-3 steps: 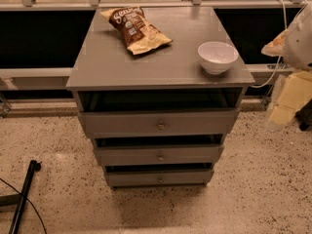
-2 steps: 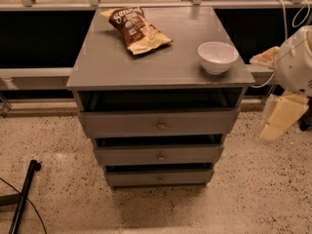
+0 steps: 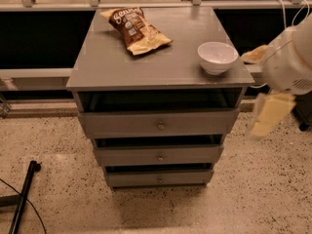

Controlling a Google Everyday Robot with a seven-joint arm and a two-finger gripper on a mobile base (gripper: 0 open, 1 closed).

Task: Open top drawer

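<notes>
The top drawer (image 3: 157,123) is the widest of three grey drawers in a small grey cabinet, with a small round metal knob (image 3: 160,126) at its centre. There is a dark gap between its front panel and the cabinet top. My gripper (image 3: 269,115) hangs from the white arm (image 3: 291,58) at the right, off the cabinet's right side, higher than the top drawer and not touching it.
A brown snack bag (image 3: 135,29) and a white bowl (image 3: 217,57) sit on the cabinet top (image 3: 122,62). Two narrower drawers (image 3: 159,156) lie below. A black pole (image 3: 22,199) lies on the speckled floor at lower left. A railing runs behind.
The arm and gripper have moved left and a little down, closer to the cabinet's right side. The drawers, bag and bowl have not moved.
</notes>
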